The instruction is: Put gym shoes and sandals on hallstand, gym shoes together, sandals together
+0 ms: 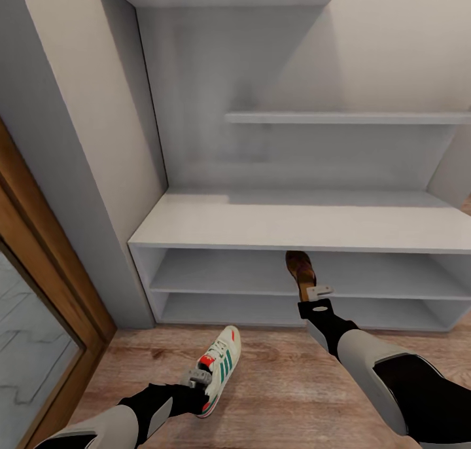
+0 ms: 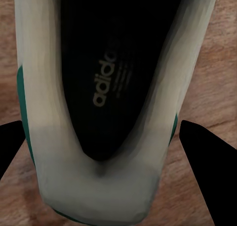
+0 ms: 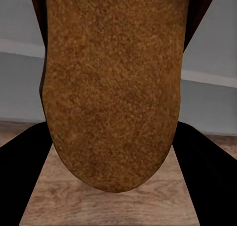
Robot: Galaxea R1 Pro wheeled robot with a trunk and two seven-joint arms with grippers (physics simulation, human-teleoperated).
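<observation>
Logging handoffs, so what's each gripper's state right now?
Left gripper: shut on the gym shoe, at its heel.
Right gripper: shut on the sandal, toe toward the hallstand.

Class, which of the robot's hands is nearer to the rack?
Right. The right hand holds a sandal at the rack's shelf opening; the left hand holds a sneaker farther back.

The sandal [image 3: 111,87] has a rough, matt brown suede-like sole. The gym shoe [image 2: 106,87] looks smooth white leather with a matt black insole. The hallstand [image 1: 294,223] is matt grey-white; the corridor floor [image 1: 281,383] is grained wood plank.
</observation>
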